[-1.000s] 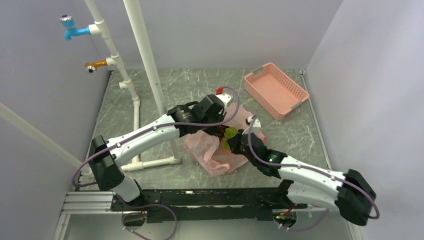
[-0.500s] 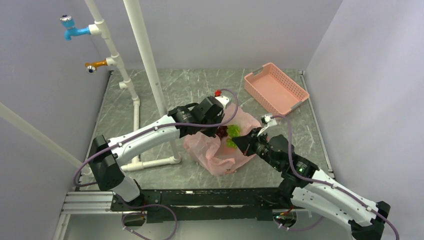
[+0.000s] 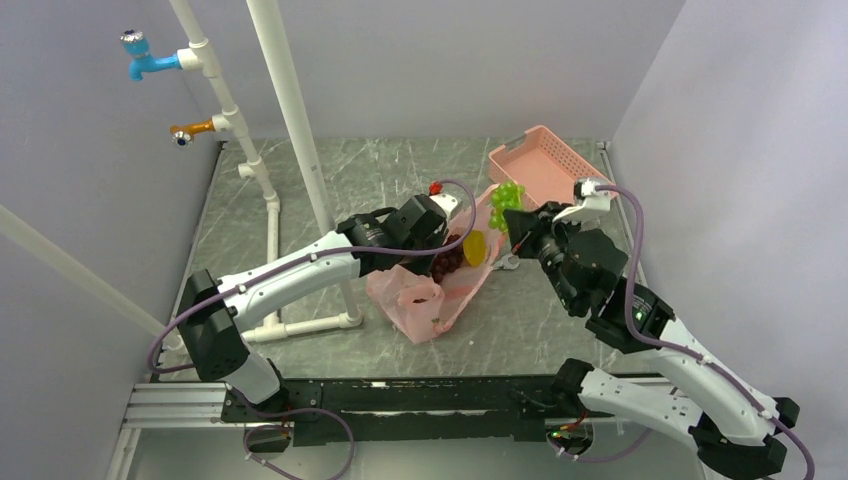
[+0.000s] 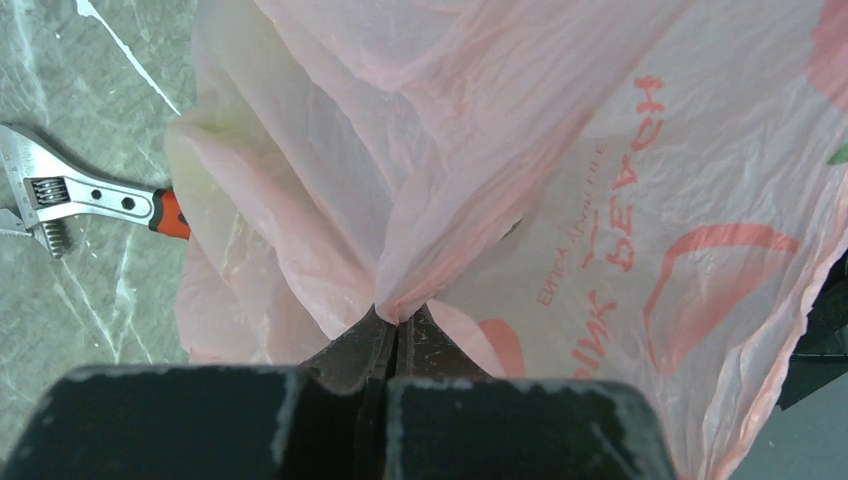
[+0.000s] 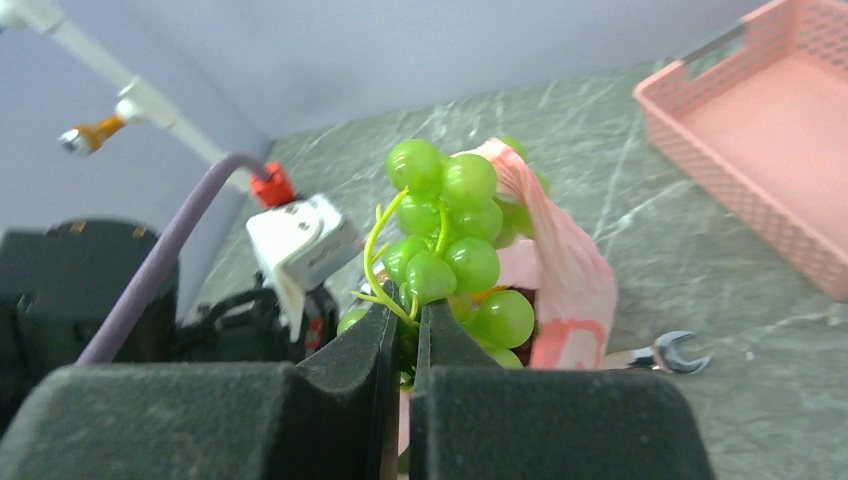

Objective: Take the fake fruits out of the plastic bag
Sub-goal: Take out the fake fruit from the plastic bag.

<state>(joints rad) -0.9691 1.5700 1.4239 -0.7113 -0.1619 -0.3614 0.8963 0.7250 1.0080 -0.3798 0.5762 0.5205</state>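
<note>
The green grapes (image 5: 455, 235) tight in the right gripper (image 5: 403, 318), the pink bag (image 4: 500, 150) tight in the left gripper (image 4: 397, 322).

The plastic bag (image 3: 425, 300) lies near the middle of the table (image 3: 380, 170), its mouth toward the right. In the mouth sit the bagged grape bunch (image 3: 447, 263) and, just right of it, an oblong fruit (image 3: 474, 247). The left gripper (image 4: 397, 325) pinches the bag's wall. The lifted grape bunch (image 5: 447, 250) hangs in the right gripper (image 5: 404, 320) in front of the basket (image 3: 548, 165). A wrench (image 4: 80, 195) lies beside the bag, its handle seemingly tucked beneath.
</note>
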